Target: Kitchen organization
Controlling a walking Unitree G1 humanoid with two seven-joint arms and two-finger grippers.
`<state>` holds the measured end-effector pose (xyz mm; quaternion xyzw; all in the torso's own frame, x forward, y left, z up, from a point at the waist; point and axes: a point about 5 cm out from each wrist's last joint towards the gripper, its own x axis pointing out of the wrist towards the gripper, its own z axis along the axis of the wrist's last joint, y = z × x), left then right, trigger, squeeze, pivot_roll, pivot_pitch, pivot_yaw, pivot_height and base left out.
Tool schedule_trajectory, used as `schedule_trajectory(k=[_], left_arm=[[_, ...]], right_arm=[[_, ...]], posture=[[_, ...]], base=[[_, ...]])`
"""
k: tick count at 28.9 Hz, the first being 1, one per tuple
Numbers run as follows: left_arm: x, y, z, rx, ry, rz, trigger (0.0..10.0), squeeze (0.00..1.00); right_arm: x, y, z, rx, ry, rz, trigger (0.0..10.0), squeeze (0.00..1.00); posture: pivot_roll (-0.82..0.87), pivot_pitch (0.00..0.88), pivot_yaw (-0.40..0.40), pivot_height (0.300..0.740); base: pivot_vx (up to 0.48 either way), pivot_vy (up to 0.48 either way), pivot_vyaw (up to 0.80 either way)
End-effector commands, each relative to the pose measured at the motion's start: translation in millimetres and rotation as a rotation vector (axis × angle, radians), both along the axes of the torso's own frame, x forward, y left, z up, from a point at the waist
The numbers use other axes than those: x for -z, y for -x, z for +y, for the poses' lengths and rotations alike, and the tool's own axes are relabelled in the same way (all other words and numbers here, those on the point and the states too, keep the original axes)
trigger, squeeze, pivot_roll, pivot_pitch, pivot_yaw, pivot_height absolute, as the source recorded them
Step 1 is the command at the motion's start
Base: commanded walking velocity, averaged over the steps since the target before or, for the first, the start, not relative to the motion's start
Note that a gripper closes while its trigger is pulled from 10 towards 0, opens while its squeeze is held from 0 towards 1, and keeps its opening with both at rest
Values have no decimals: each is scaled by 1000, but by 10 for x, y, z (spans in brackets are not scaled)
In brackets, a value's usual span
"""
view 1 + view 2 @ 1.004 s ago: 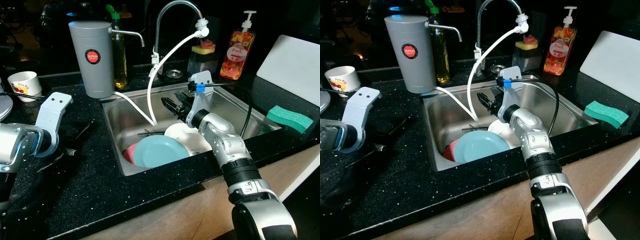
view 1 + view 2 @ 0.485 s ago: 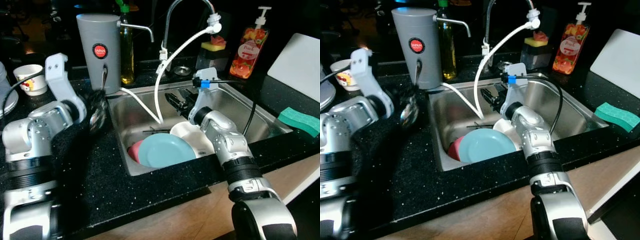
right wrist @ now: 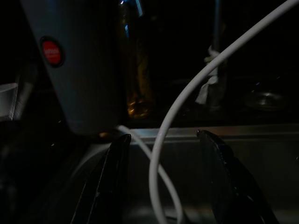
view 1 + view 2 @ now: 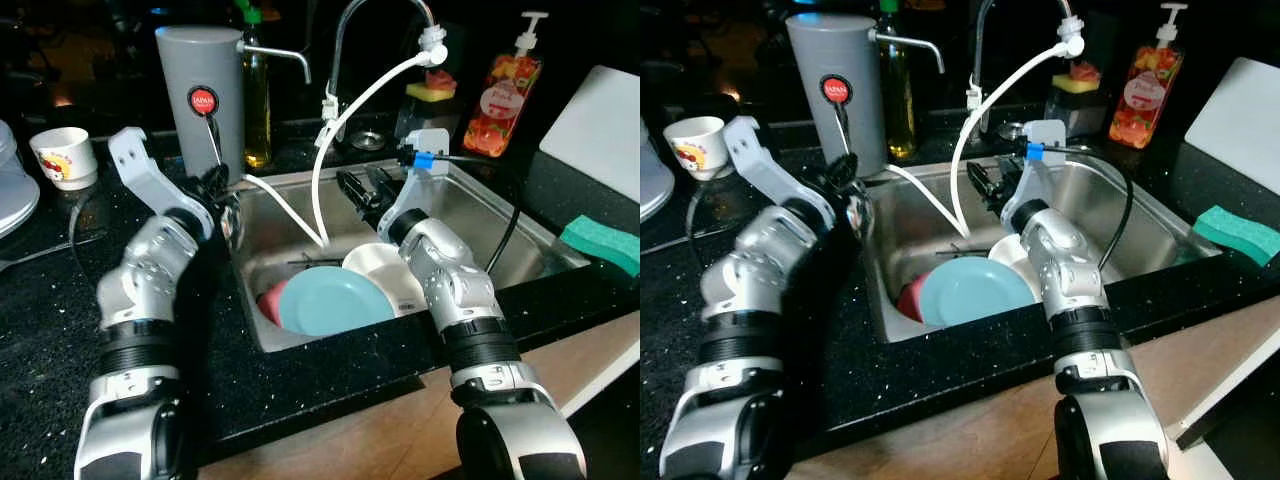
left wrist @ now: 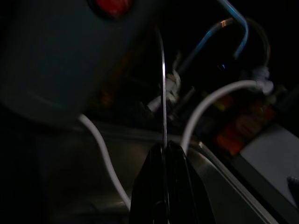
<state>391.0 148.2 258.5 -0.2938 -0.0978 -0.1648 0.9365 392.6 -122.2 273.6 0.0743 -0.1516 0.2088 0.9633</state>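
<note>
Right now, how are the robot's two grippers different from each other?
The left gripper sits at the sink's left edge with its fingers pinched shut on a thin metal utensil; the right gripper hangs over the sink with its fingers spread open and nothing between them. The left points toward the gray water filter; the right sits above the dishes. Both have two long black fingers.

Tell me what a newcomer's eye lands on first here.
The steel sink in the black counter, with a light blue plate leaning on a white bowl. The right gripper hangs open above them. At the sink's left edge the left gripper pinches a thin metal utensil before the grey water filter.
</note>
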Motion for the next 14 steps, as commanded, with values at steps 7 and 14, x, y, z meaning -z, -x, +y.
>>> schedule_trajectory(k=[7, 14], left_arm=[[42, -55, -468, 149, -167, -26, 10000, 0], [190, -66, -583, 185, -665, -49, 10000, 1000]], right_arm=[[-35, 21, -114, 44, 4, -27, 10000, 0], [-26, 17, -143, 62, 12, -24, 10000, 0]], posture=[[58, 70, 3, 740], [57, 71, 8, 740]], base=[[0, 0, 0], [0, 0, 0]])
